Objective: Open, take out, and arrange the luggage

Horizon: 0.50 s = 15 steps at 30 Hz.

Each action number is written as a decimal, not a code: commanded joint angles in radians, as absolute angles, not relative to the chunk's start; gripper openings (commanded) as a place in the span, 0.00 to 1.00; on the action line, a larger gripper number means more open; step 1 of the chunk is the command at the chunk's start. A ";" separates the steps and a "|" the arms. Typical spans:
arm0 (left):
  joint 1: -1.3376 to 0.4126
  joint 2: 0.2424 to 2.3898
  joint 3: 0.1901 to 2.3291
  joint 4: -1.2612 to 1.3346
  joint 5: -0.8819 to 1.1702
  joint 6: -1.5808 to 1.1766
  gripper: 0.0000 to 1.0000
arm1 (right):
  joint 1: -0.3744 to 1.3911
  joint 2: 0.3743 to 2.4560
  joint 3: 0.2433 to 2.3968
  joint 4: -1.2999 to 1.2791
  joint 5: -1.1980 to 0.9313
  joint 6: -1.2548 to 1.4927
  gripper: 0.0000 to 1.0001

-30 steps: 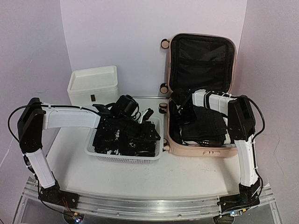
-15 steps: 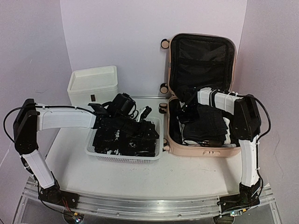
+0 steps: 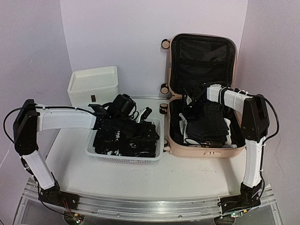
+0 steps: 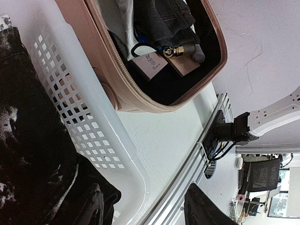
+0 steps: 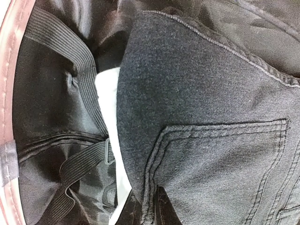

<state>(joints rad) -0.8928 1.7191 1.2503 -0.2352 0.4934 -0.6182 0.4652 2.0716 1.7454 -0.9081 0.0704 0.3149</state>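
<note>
Right gripper point(image 5: 148, 207) clamped on jeans point(image 5: 211, 117) edge inside luggage point(image 3: 197, 151), presumably to lift them out. Left gripper point(image 4: 147, 204) apart, basket point(image 4: 84, 126) beneath.

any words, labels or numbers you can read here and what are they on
No text reads clearly in any view.
Pale box inside the luggage: a short marking on its face, too blurred to read.
Dark tag on the white drawer unit: too small to read.
Dark jeans: stitching only, no label shows.
</note>
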 commanded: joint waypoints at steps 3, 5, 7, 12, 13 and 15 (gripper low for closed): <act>-0.887 1.648 1.237 -0.215 0.485 -0.611 0.60 | 0.448 2.065 1.759 -0.880 0.017 0.330 0.09; -0.887 1.646 1.237 -0.215 0.485 -0.612 0.60 | 0.442 2.066 1.757 -0.878 0.008 0.332 0.13; -0.887 1.647 1.237 -0.215 0.486 -0.612 0.60 | 0.435 2.066 1.757 -0.876 0.008 0.333 0.13; -0.887 1.649 1.238 -0.216 0.489 -0.612 0.60 | 0.422 2.066 1.753 -0.874 -0.031 0.333 0.16; -0.887 1.648 1.238 -0.214 0.489 -0.612 0.60 | 0.420 2.068 1.755 -0.876 -0.033 0.332 0.17; -0.887 1.649 1.238 -0.215 0.489 -0.611 0.60 | 0.418 2.067 1.754 -0.875 -0.041 0.331 0.19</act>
